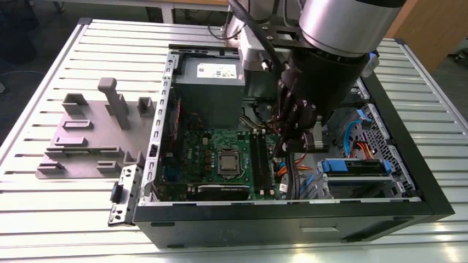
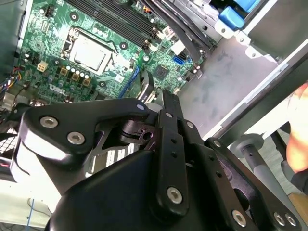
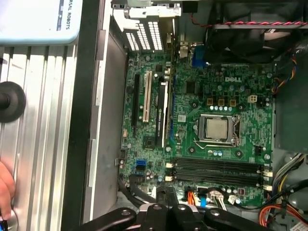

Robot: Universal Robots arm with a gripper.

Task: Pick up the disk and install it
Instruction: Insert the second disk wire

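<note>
My gripper (image 1: pixel 304 141) hangs inside the open computer case (image 1: pixel 292 219), above the green motherboard (image 1: pixel 219 159) near the memory slots. In both wrist views its black fingers (image 2: pixel 168 103) (image 3: pixel 166 195) stand together with nothing between them. The disk (image 1: pixel 354 167) lies in the drive cage at the exterior view's right, a short way right of the gripper and apart from it. Its blue side rails (image 2: pixel 233 18) show, while the cage hides most of its face.
A big grey metal box (image 1: pixel 212 82) sits at the back of the case. Orange and blue cables (image 1: pixel 296 167) run beside the gripper. A grey holder fixture (image 1: pixel 95 131) stands on the slatted table at the exterior view's left. A person's hand (image 2: pixel 298 130) (image 3: pixel 5 187) is near the case.
</note>
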